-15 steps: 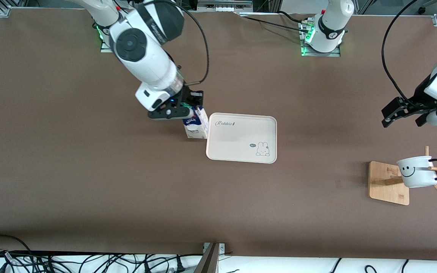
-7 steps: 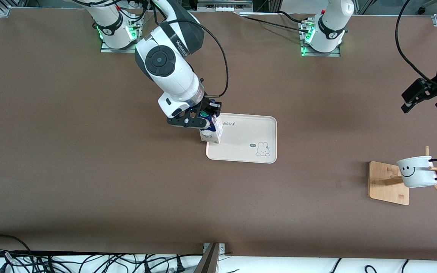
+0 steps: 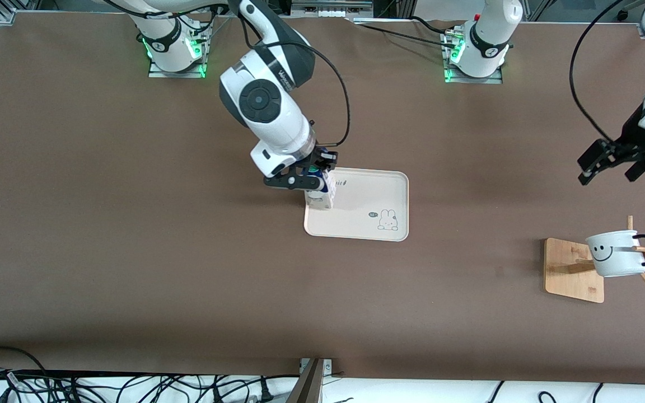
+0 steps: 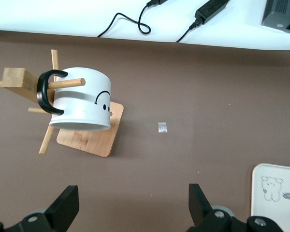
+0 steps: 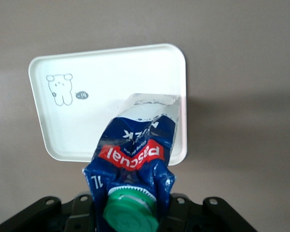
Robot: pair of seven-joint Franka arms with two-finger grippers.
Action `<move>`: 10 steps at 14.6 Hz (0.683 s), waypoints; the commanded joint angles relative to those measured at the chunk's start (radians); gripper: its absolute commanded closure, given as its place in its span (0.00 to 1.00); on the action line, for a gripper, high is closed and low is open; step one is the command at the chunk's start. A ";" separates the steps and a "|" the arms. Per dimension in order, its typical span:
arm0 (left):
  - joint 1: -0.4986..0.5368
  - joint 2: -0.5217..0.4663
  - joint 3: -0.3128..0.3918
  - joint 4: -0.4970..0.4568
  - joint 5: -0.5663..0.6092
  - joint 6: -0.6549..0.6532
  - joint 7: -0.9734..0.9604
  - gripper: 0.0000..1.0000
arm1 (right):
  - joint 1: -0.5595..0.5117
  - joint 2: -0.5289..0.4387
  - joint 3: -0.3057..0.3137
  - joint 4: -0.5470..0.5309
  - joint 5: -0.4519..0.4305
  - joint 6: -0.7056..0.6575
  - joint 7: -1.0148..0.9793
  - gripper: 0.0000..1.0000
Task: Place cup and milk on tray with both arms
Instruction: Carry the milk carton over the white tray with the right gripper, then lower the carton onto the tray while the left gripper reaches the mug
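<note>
My right gripper [image 3: 316, 179] is shut on the top of the milk [image 3: 322, 198], a blue and white carton with a green cap [image 5: 130, 215]. The carton [image 5: 135, 150] stands upright over the end of the cream tray [image 3: 367, 196] nearest the right arm; I cannot tell whether its base touches. The rabbit drawing [image 5: 60, 88] shows on the tray [image 5: 96, 82]. The white smiley cup [image 3: 615, 254] hangs by its black handle on a wooden peg. My left gripper [image 3: 608, 162] is open over bare table, apart from the cup [image 4: 82, 99]. Nothing sits between its fingers [image 4: 64, 208].
The cup's wooden rack [image 3: 573, 271] with slanted pegs stands toward the left arm's end of the table. A corner of the tray [image 4: 278, 193] shows in the left wrist view. Cables lie off the table edge nearest the front camera.
The right gripper carried the milk from beside the tray to over the tray's end. The left gripper swung away from the rack and came partly back, staying open.
</note>
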State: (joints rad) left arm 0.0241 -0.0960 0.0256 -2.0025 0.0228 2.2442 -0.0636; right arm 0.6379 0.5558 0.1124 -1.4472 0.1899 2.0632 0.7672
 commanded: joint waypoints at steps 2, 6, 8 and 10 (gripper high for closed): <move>-0.001 0.016 0.028 -0.157 0.023 0.284 0.030 0.00 | 0.037 0.049 -0.003 0.037 -0.012 -0.003 -0.019 0.65; 0.002 0.044 0.033 -0.234 0.023 0.454 0.048 0.00 | 0.031 0.064 -0.008 0.042 -0.015 -0.003 -0.130 0.65; 0.005 0.044 0.039 -0.290 0.023 0.536 0.050 0.00 | 0.026 0.096 -0.011 0.102 -0.013 -0.012 -0.158 0.65; 0.013 0.065 0.043 -0.328 0.023 0.642 0.053 0.00 | 0.025 0.136 -0.013 0.154 -0.013 -0.012 -0.161 0.65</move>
State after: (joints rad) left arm 0.0273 -0.0382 0.0618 -2.2859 0.0229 2.7964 -0.0285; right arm 0.6663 0.6297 0.0969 -1.3865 0.1880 2.0651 0.6228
